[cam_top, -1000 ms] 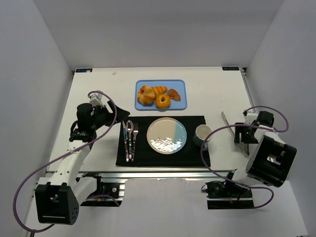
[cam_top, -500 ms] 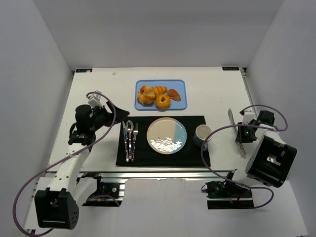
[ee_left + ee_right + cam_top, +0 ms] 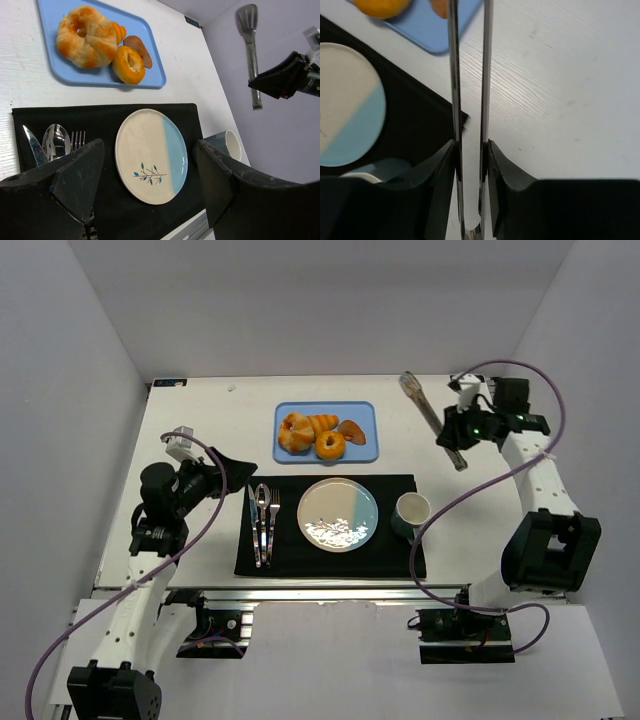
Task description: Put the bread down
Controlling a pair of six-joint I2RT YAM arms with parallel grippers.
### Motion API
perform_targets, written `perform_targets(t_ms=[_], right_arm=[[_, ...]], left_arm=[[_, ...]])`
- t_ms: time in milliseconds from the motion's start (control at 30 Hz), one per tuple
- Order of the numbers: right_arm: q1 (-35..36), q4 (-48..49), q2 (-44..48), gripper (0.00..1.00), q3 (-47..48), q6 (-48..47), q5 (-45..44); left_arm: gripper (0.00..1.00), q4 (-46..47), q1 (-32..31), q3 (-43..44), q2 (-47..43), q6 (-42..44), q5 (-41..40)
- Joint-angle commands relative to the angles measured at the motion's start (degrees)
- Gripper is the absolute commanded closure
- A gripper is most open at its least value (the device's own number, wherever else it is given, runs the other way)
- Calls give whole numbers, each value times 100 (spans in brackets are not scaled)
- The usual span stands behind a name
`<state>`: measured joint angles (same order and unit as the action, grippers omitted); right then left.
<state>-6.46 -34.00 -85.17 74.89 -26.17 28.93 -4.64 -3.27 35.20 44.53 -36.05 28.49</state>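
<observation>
Several golden breads (image 3: 310, 434) lie on a blue tray (image 3: 366, 413) behind the black mat; the left wrist view shows them (image 3: 86, 36) too. A cream and blue plate (image 3: 338, 514) sits on the mat. My right gripper (image 3: 462, 427) is shut on metal tongs (image 3: 428, 410), held above the table right of the tray, tips pointing to the back left. In the right wrist view the two tong arms (image 3: 453, 75) run up between my fingers (image 3: 470, 145), slightly apart. My left gripper (image 3: 228, 474) hangs open left of the mat, nothing in it (image 3: 149, 145).
A knife, spoon and fork (image 3: 262, 522) lie on the mat's left part. A teal cup (image 3: 411, 510) stands at the mat's right edge. White walls close in the table on three sides.
My right arm has lifted the tongs from the table's right side and swung them back toward the tray. The left arm has drawn back a little.
</observation>
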Motion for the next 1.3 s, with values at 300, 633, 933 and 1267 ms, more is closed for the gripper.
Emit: perform_targets(t_ms=[300,633,933,1267], right_arm=[[1603,-494,-1089,60,1528,236,324],[2184,-283,-1503,60,1484,367,0],[2210,-37,-1740,59,1370,578,-414],[2184,130,-1933,57,1440,1035,-511]], left_arm=[[16,-809,10,75,-920,2,-467],[16,-1012,10,48,-1096,-77,-555],[16,-1021,10,-4,-1105,-121,-581],[16,-986,2,-31,-1070,-130,-564]])
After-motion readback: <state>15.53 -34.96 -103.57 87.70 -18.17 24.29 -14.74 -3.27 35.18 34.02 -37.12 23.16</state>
